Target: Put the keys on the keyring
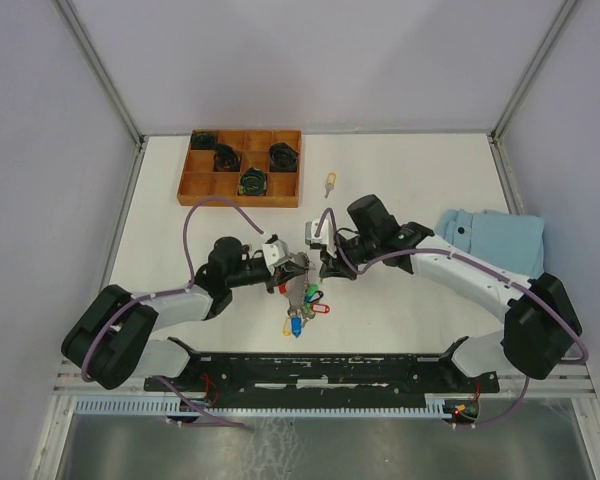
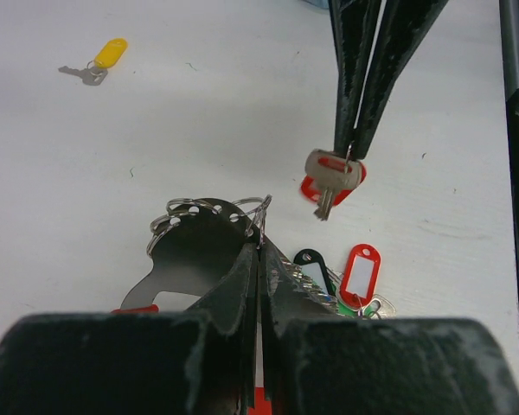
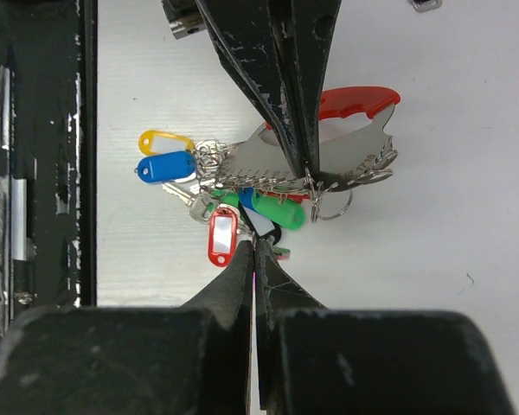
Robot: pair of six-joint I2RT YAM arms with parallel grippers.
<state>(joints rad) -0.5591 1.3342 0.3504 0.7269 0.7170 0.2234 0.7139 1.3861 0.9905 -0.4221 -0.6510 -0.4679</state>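
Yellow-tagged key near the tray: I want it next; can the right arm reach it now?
Probably not yet: the right hand is shut on a red-tagged key, though the way looks free.

Bright metal and glossy plastic on a matt table

The keyring (image 3: 350, 156) is polished metal with a smooth red strap (image 3: 363, 99) and glossy plastic tags (image 3: 166, 167). The key (image 2: 331, 173) just beside it is duller grey metal. Under the keyring, the table (image 1: 420, 180) is matt white. Beyond the keyring is a smooth wooden tray (image 1: 242, 167), and right of it lies soft blue cloth (image 1: 492, 240).
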